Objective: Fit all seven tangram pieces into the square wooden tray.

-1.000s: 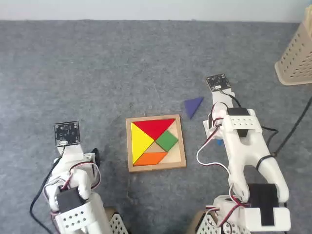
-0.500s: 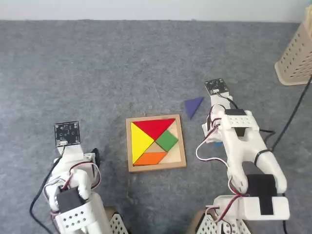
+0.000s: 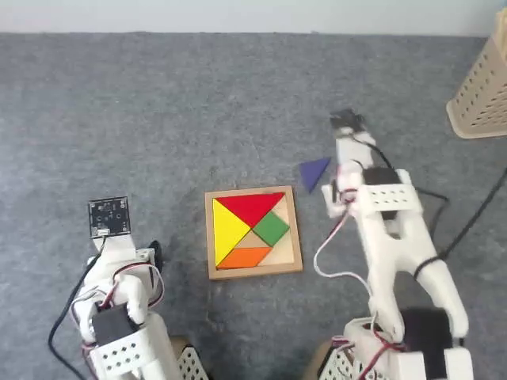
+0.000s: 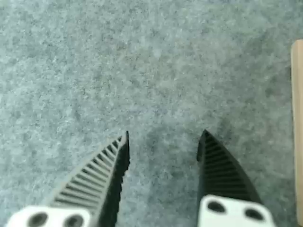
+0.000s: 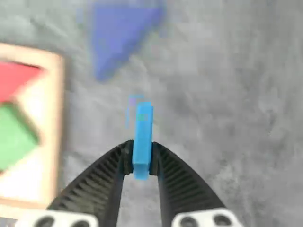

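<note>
Holding blue piece (image 5: 142,135) on edge in right tool (image 5: 141,147), fingers clamped on its two flat faces, piece sticking out past the tips. Blue piece up off grey tabletop (image 3: 158,119), between tray (image 5: 57,118) and open carpet-like surface, per right wrist view. Purple triangle (image 5: 120,33) flat on tabletop just beyond blue piece, outside tray; in high view purple triangle (image 3: 315,172) near tray's far right corner, apart from it, beside right arm.

Square wooden tray (image 3: 253,271) mid-tabletop, between the two arms. Inside: red triangle (image 3: 252,207) along far edge, yellow triangle (image 3: 227,229) along left edge, green square (image 3: 272,228) right of centre, orange parallelogram (image 3: 244,256) along near edge. All four flat and seated, touching one another. Bare wood at centre and along tray's right and near-right part.

Left tool (image 4: 163,137) open, fingers spread with nothing between, low over bare tabletop left of tray; strip of tray rim (image 4: 298,118) at edge of left wrist view.

Beige perforated basket (image 3: 483,87) at far right edge of tabletop, well apart from tray.
</note>
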Motion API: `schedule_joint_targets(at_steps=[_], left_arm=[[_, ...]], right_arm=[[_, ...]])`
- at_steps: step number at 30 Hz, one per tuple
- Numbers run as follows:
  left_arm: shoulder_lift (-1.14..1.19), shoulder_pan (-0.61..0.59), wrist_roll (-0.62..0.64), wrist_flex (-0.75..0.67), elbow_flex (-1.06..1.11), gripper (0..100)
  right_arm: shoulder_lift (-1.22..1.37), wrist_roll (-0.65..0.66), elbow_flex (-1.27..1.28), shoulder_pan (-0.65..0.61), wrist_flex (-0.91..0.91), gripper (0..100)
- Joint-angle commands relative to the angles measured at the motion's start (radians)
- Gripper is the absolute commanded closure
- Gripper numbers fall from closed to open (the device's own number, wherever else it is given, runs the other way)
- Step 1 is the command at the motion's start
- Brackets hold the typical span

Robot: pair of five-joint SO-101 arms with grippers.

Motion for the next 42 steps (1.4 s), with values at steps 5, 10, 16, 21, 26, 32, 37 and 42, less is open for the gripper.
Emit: schedule_joint_targets(at_steps=[5,10,16,21,26,32,37,42], left_arm=[[-0.012,0.006,0.009,0.003,-0.005,77],[-0.012,0.006,0.009,0.003,-0.005,77],[-0.012,0.006,0.009,0.003,-0.005,77],[-0.012,0.006,0.009,0.003,-0.005,77],[-0.012,0.006,0.009,0.003,-0.005,77],[-0.012,0.006,0.009,0.003,-0.005,77],[-0.012,0.006,0.009,0.003,-0.005,77],[-0.012,0.006,0.009,0.003,-0.005,77]], right_arm=[[0.111,-0.084,-0.295,-0.211,0.054,99.1],[0.297,-0.094,-0.351,-0.234,0.053,99.1],[0.352,-0.094,-0.35,-0.237,0.054,99.1],[0.355,-0.094,-0.338,-0.257,0.053,98.9],[0.355,-0.094,-0.305,-0.282,0.053,98.9],[0.355,-0.176,-0.301,-0.278,0.074,98.8],[0.355,-0.218,-0.301,-0.28,0.099,98.8],[0.355,-0.229,-0.299,-0.282,0.111,99.1]])
